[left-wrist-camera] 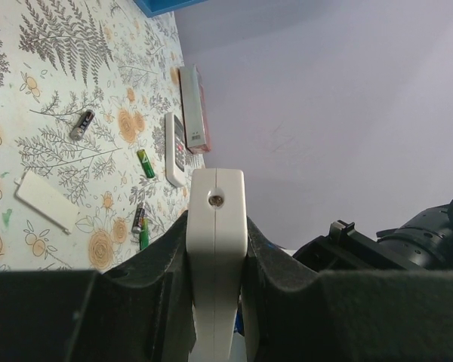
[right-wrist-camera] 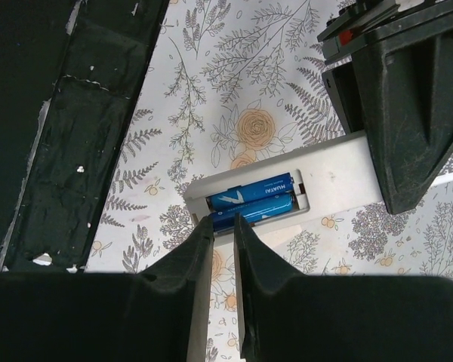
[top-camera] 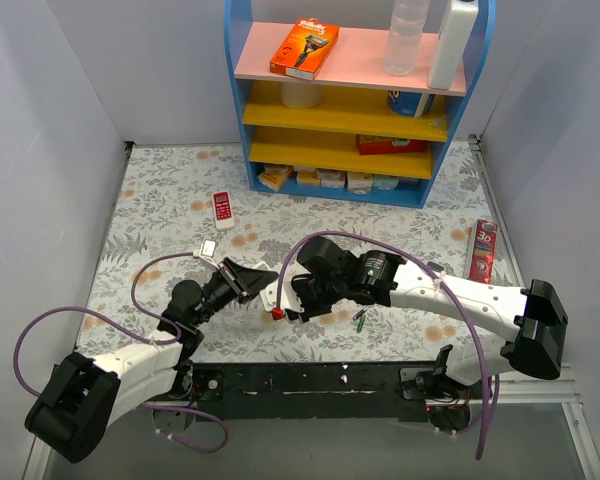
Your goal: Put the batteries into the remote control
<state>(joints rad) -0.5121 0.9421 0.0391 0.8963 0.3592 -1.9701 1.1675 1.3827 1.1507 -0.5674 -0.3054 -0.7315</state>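
Two blue batteries (right-wrist-camera: 251, 202) already lie side by side in the remote (right-wrist-camera: 340, 170) bay at frame centre, so loading looks nearly done; the cover (left-wrist-camera: 47, 200) lies on the table. The left gripper (left-wrist-camera: 216, 249) clamps the remote. The right gripper (right-wrist-camera: 223, 226), nearly closed and empty, hovers at the bay's lower edge.

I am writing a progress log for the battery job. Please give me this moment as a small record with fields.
remote control: held off the table, battery bay open
blue batteries: two, side by side in the bay
left hand: shut on the remote control
right hand: fingertips nearly closed, at the nearer blue battery; grip not clear
battery cover: lying flat on the table
loose batteries: several on the table, green and dark
red-and-white remote: on the table, before the shelf
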